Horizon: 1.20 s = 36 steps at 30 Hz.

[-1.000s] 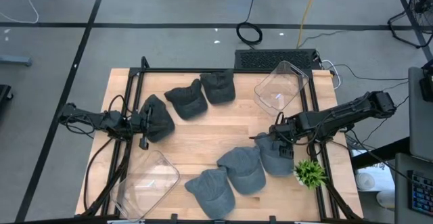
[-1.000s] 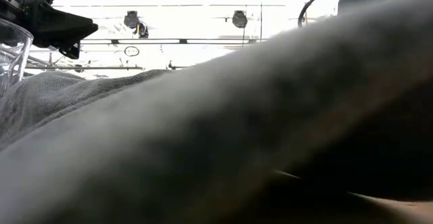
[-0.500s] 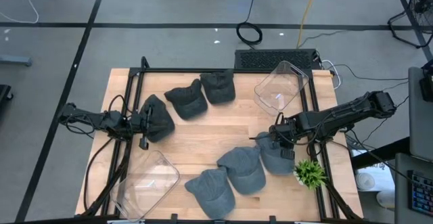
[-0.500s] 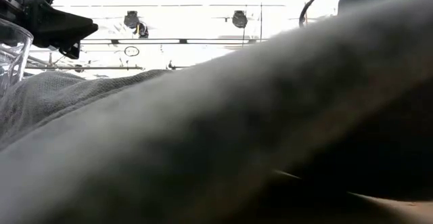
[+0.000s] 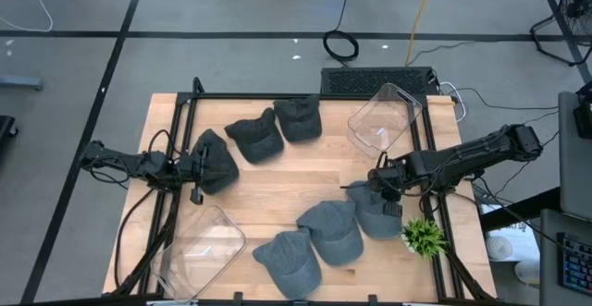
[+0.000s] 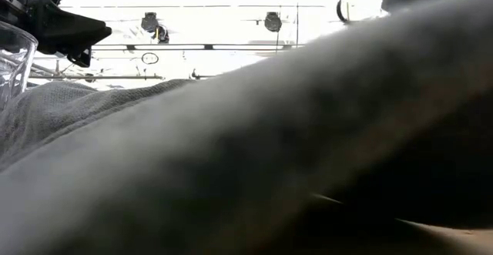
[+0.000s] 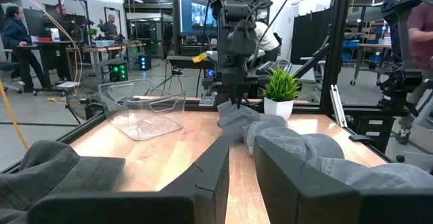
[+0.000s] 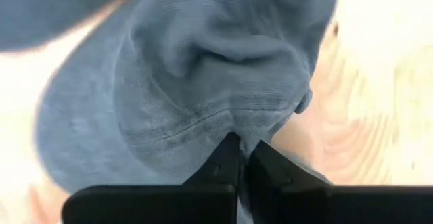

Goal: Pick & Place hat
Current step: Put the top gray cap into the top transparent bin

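A grey hat (image 5: 379, 217) lies on the wooden table near its right edge, crown up, and fills the right wrist view (image 8: 203, 82). My right gripper (image 5: 378, 186) (image 8: 242, 146) stands over the hat's far part, shut on its cloth. At the table's left edge my left gripper (image 5: 197, 169) (image 7: 233, 153) waits beside a dark hat (image 5: 215, 158). Its fingers stand a narrow gap apart, and bare table shows between them. Whether it touches that hat, I cannot tell. A grey hat (image 6: 269, 147) right in front of the lens fills the low view. My right gripper pinches a raised fold of the grey hat's crown cloth (image 8: 233, 124) between its two fingertips. The fingers come from above, slanting in from the table's right side. Cloth puckers toward the fingertips. The hat's lower part rests on the table.
Two more grey hats (image 5: 333, 230) (image 5: 289, 258) lie at the near middle, and two dark hats (image 5: 254, 138) (image 5: 298, 119) at the far middle. Clear bins stand far right (image 5: 384, 116) and near left (image 5: 202, 250). A small plant (image 5: 424, 237) stands beside the held hat.
My right arm has shifted a little above the grey hat, as the low view's top right corner shows. The hat's far part has bunched slightly under the gripper, while the rest of it has stayed on the table.
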### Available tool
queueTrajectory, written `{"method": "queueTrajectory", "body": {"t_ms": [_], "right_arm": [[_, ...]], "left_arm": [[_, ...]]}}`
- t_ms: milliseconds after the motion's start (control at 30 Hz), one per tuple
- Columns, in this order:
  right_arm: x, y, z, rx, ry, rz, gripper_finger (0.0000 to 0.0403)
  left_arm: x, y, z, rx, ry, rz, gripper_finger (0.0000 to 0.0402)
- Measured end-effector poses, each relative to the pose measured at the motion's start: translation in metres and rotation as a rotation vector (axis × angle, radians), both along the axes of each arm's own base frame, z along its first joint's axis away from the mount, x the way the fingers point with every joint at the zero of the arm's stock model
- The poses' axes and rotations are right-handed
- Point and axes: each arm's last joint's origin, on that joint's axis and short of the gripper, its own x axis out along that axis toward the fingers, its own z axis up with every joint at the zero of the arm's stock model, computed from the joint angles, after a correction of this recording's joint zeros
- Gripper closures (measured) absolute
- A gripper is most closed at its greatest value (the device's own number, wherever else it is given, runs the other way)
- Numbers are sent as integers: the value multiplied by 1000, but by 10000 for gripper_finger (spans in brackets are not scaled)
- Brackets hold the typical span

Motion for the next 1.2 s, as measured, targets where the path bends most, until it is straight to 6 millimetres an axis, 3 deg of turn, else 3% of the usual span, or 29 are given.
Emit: {"method": "queueTrajectory", "body": {"t_ms": [233, 533, 933, 1200], "right_arm": [[1, 0, 34, 22, -151, 6, 402], [-13, -5, 70, -30, -361, -52, 402], [-17, -7, 109, 26, -795, -99, 403], [-16, -15, 123, -227, -964, -239, 403]], "left_arm": [[0, 0, 0, 0, 0, 0, 325], [0, 0, 0, 0, 0, 0, 325], [0, 0, 0, 0, 0, 0, 325], [0, 0, 0, 0, 0, 0, 325]]}}
